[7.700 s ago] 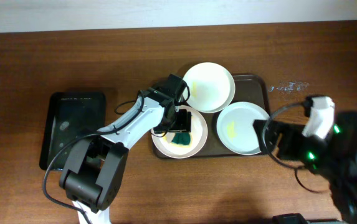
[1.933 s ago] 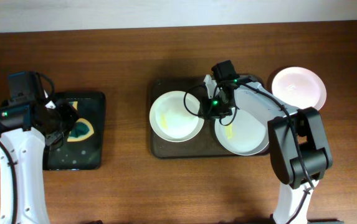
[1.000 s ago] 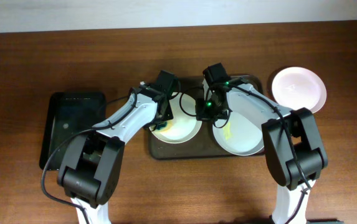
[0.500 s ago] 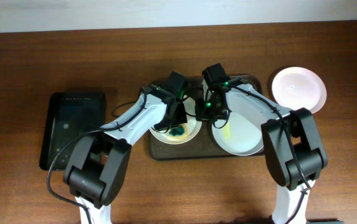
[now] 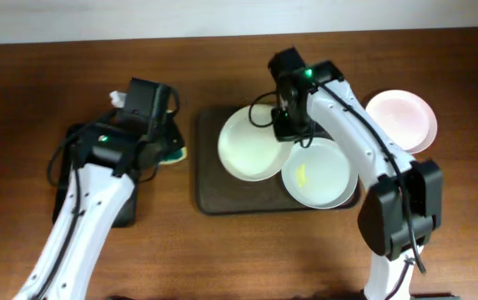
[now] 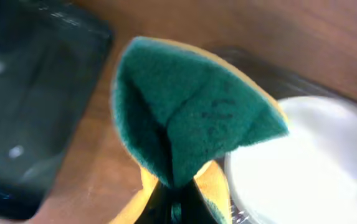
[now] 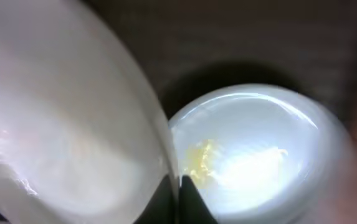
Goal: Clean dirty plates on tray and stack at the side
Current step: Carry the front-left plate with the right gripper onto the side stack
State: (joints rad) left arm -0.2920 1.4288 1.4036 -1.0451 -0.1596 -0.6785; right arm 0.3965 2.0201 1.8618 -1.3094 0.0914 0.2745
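Currently right gripper [image 5: 289,127] is pinching the rim of the held plate [image 5: 251,146], which looks clean, over the tray [image 5: 208,196]. Left gripper [image 5: 165,148] is clamping the sponge [image 6: 190,118] beside the black tray [image 5: 130,212]. Likely step: stacking. Next move is calling for carrying it onto the side plate [image 5: 400,119]; smeared plate [image 5: 320,172] is awaiting scrubbing.

Behind sponge [image 6: 190,118], left claw [image 6: 173,198] mostly hidden; held plate [image 7: 60,124] blurred, cropped.
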